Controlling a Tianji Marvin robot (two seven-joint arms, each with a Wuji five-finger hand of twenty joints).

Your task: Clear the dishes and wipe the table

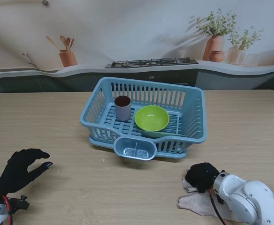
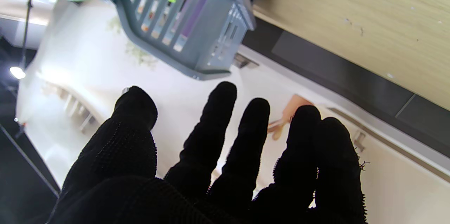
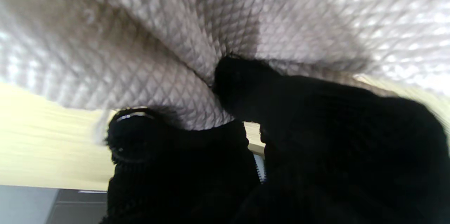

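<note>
A blue dish rack (image 1: 193,117) stands at the table's middle, holding a mauve cup (image 1: 123,108) and a green bowl (image 1: 152,118). The rack's corner (image 2: 211,30) shows in the left wrist view. My right hand (image 1: 202,176) is at the near right, fingers curled down onto a pale quilted cloth (image 1: 195,202) lying on the table. In the right wrist view the fingers (image 3: 242,87) press into the cloth (image 3: 147,41). My left hand (image 1: 20,169) hovers at the near left, open, fingers (image 2: 211,125) spread, holding nothing.
A small cutlery holder (image 1: 134,149) hangs on the rack's near side. The wooden table (image 1: 57,122) reaches to a kitchen backdrop with printed pots and a stove.
</note>
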